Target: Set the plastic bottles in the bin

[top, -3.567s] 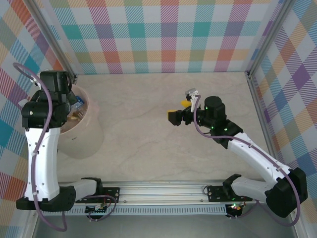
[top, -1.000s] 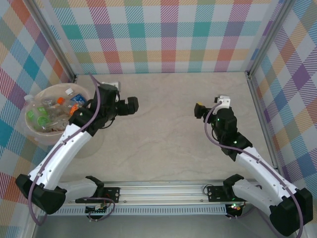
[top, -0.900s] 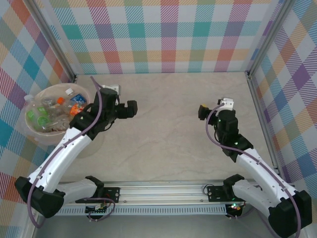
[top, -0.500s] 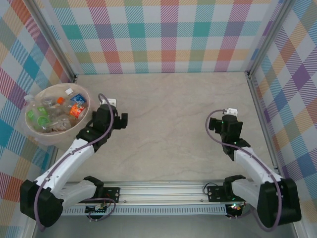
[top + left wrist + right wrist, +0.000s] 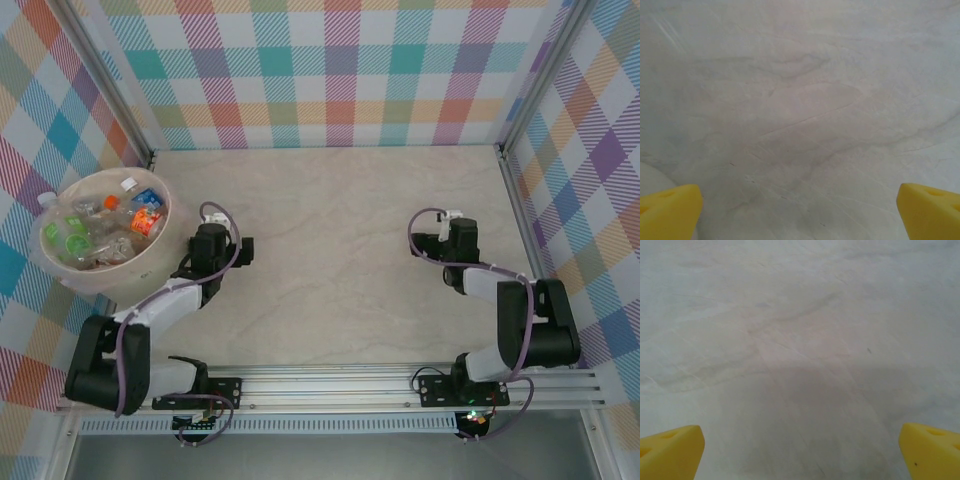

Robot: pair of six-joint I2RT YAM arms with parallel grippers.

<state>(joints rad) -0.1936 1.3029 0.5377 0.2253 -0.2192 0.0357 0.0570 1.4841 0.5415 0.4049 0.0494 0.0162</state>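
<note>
Pale pinkish-beige plastic forms the bin (image 5: 112, 283), a wide round bucket that stands on the counter (image 5: 330, 300), seen from above. It is to the left of the left jaws and close to them. The plastic bottles (image 5: 100, 225) lie heaped inside it, mostly clear, with green, orange and blue labels and a white cap among them. One clear bottle with a white cap (image 5: 46, 201) sits at the bin's far-left rim, the side farthest from the jaws.

The left jaws point right, away from the bin and toward the middle of the counter. In the left wrist view they stand released. The yellow fingertips (image 5: 669, 212) show only at the two bottom corners, wide apart, with bare marbled counter between and ahead of them.

The right jaws are well apart from the bin, across the counter on its right side, and point left toward the left jaws. In the right wrist view they are released too. Their yellow fingertips (image 5: 670, 450) are spread to the bottom corners, with only pale veined counter between them.

Both arms are folded low. The left arm (image 5: 160, 300) is white with a purple cable, and the right arm (image 5: 520, 310) is bent back on itself. Behind them a metal rail (image 5: 330, 385) runs along the near edge. Walls of bright plaid cloth (image 5: 330, 70) enclose the counter.
</note>
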